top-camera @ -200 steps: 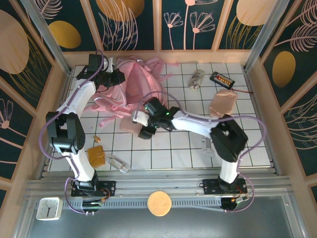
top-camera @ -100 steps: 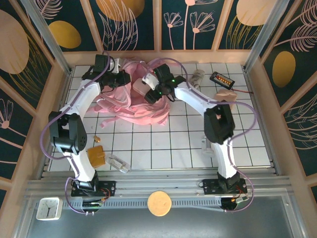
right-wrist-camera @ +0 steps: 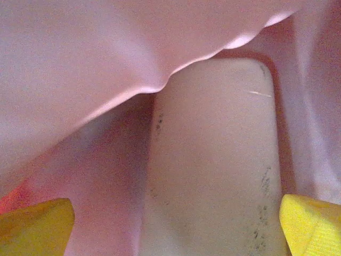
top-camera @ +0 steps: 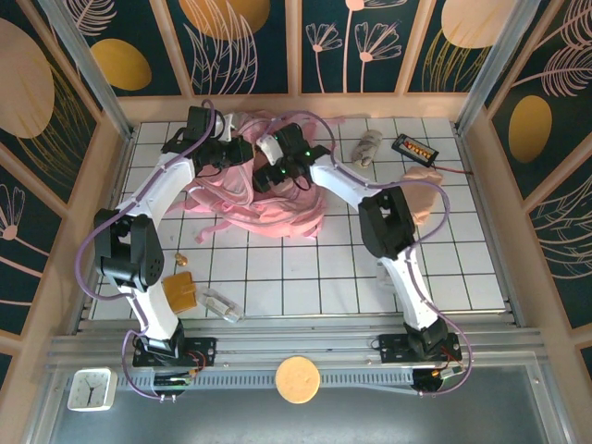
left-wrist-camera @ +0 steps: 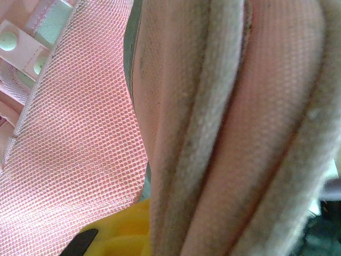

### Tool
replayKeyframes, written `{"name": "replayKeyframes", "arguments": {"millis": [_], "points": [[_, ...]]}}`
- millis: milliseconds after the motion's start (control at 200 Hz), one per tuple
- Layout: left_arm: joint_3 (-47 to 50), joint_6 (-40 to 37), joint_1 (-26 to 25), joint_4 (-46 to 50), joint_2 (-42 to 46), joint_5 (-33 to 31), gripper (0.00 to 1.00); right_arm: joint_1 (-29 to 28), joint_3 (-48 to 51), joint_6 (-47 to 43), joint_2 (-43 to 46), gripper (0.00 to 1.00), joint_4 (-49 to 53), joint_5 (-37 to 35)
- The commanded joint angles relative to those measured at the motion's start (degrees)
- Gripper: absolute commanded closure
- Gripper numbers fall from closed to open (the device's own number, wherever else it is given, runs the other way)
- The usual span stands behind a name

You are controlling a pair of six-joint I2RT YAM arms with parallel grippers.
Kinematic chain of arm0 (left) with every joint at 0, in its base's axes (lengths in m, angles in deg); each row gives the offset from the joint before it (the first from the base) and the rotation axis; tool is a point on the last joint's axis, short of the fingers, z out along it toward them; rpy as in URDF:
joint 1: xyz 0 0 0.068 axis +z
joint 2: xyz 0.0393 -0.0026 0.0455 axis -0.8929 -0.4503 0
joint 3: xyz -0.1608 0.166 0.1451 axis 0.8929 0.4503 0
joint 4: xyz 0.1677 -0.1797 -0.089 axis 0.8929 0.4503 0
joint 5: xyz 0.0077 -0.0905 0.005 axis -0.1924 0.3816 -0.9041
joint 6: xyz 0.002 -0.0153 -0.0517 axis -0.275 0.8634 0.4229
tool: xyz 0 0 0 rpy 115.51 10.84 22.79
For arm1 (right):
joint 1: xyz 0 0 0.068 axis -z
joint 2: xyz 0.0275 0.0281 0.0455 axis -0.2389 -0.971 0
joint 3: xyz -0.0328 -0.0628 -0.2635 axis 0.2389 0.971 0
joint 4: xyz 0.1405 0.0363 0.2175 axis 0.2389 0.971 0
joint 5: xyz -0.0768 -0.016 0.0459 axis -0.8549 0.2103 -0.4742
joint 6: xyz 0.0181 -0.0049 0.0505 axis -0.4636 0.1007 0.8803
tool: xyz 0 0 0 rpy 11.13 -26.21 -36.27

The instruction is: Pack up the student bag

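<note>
Lying slumped | student bag point(top-camera: 287, 213) | long axis far-left to near-right

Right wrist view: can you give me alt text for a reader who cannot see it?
A beige pouch lies inside the pink bag, with a fold of the bag's lining draped over its top edge. Two yellow fingers stand wide open at the bottom corners, one on each side of the pouch.

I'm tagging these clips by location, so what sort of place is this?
Probably a staged robot test cell, not a real room: white gridded table, decorative leaf-print wall panels, metal mounting rail.
</note>
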Motion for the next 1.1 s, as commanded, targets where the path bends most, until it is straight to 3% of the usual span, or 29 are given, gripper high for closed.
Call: {"name": "replayKeyframes", "arguments": {"millis": [0,145,210,270,340,415,495,661,806,1096], "points": [[-0.94,-0.5,-0.47,-6.96,3.45,3.17,1.0,0.37,14.09,5.83,14.23,0.01,-19.76,0.11],[-1.61,-1.46,-0.47,-6.62,2.49,2.38,1.0,-0.09,30.37,7.15,29.51,0.01,-30.4,-11.04],[-2.14,-1.83,-0.47,-6.44,1.82,2.46,1.0,0.18,35.86,10.97,35.86,0.01,-32.66,-9.99],[-2.37,-2.1,-0.46,-6.35,1.38,2.54,1.0,2.49,40.11,20.12,40.37,0.01,-33.98,-2.18],[-2.61,-2.65,-0.41,-5.86,1.09,2.43,1.0,5.6,43.71,29.82,42.78,0.01,-35.74,16.5],[-2.61,-3.43,-0.41,-4.94,1.12,1.52,1.0,5.61,45.55,33.67,44.44,0.01,-31.73,25.42],[-2.16,-3.81,-0.39,-4.76,1.56,1.14,1.0,2.01,46.54,30.22,46.7,0.01,-18.97,18.83],[-1.07,-3.67,-0.4,-4.59,2.34,0.47,1.0,-13.89,49.97,20.46,46.92,0.04,-2.88,3.29],[-0.36,-3.42,-0.36,-4.34,2.52,-0.55,1.0,-25.28,47.93,18.91,39.21,0.05,-2.75,-3.06],[1.17,-4.35,0.57,-3.3,2.73,-1.31,1.0,-35.49,35.82,15.53,20.86,0.04,-4.47,-6.11]]}}
